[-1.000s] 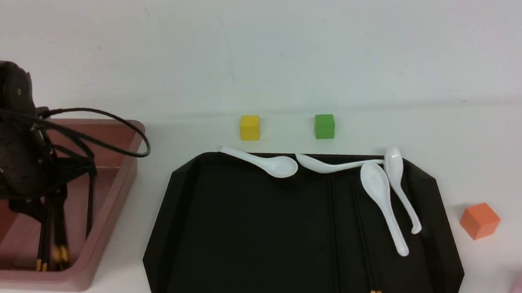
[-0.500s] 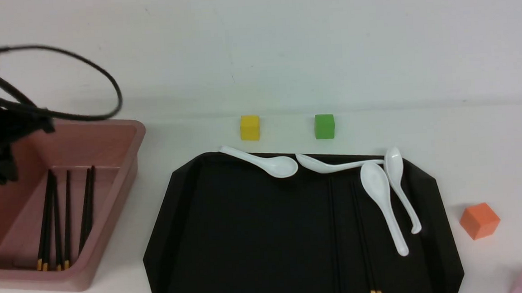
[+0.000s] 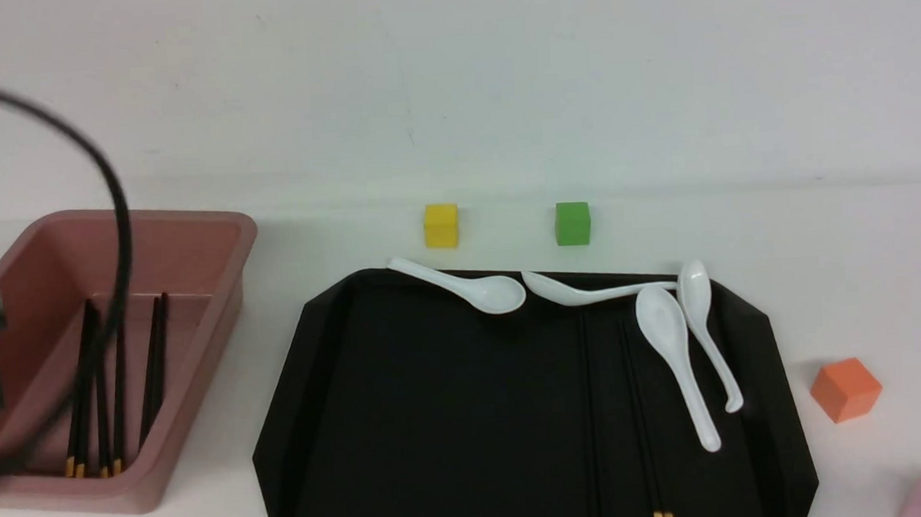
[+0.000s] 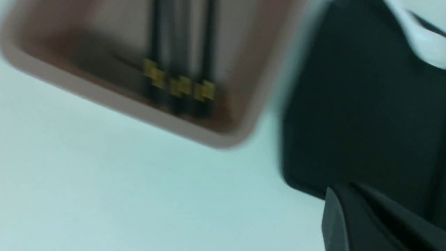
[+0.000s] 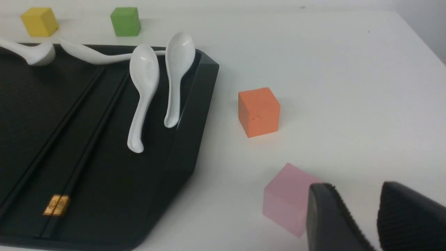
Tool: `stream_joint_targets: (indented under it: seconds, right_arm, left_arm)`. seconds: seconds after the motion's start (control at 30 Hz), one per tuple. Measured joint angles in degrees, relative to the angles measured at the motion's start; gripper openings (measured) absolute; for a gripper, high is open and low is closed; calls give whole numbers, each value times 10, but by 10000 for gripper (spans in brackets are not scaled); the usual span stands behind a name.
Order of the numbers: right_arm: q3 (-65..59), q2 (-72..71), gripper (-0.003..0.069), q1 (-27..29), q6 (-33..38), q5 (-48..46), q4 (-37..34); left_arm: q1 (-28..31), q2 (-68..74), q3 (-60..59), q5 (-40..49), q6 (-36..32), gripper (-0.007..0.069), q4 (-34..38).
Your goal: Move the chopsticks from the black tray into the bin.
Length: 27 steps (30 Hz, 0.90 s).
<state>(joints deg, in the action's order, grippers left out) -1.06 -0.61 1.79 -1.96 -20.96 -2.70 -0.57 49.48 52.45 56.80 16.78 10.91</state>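
You have several chopsticks (image 3: 155, 365) lying in the bin (image 3: 178, 218), at the left of the tabletop (image 3: 869, 265). They lie side by side, with the gold bands toward the near wall. At least three other chopsticks (image 5: 57, 205) lie on the black tray (image 3: 438, 420), in its right half, two of them with their gold bands together by the near rim. Four white spoons (image 3: 669, 342) lie in the far and right part of the tray. Your left tool (image 4: 362, 212) shows only as a dark blurred piece in the left wrist view, but it is pressed together. Your right tool (image 5: 358, 190) hangs over the tabletop right of the tray, near a pink cube (image 5: 285, 198). Its fingers are a little apart and pinch nothing.
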Motion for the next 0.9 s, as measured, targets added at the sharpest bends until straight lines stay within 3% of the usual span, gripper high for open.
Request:
stream_joint_targets:
  seconds: [0.13, 0.33, 0.6, 0.9]
  right_arm:
    - [0, 0, 240, 0, 0, 0, 0]
    - [0, 0, 240, 0, 0, 0, 0]
    - [0, 0, 240, 0, 0, 0, 0]
    - [0, 0, 240, 0, 0, 0, 0]
  left_arm:
    - [0, -104, -128, -46, -63, -13, 55]
    - [0, -222, -267, -152, -76, -13, 134]
    - [0, -261, -319, -275, -77, -13, 165]
    - [0, -261, -320, -281, -78, -13, 167]
